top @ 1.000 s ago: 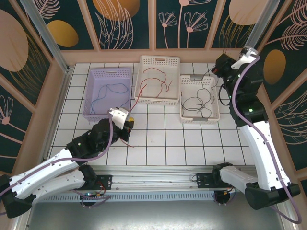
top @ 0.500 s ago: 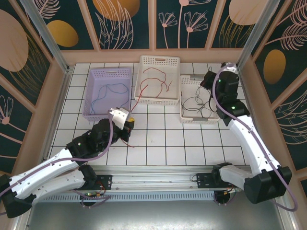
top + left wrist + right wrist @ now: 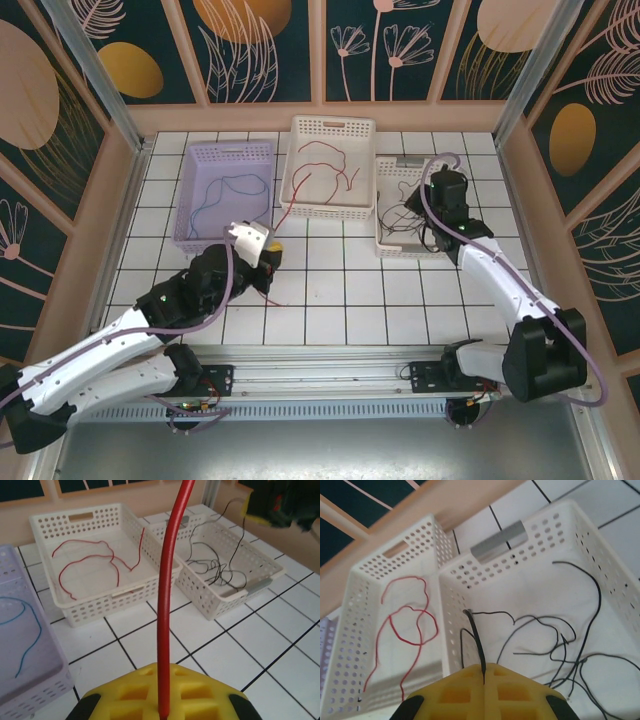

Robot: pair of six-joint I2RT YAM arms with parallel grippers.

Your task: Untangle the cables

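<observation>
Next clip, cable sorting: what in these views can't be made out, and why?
- Left wrist: the red cable, pinched in the left fingers, leaves the top edge; its far end is cut off.
- Left wrist: the right gripper is a blur at the top right corner; its fingers are unreadable.
- Left wrist: the blue cable is cut by the left edge.
- Right wrist: the black cables overlap and leave the bottom edge; their number is unclear.
</observation>
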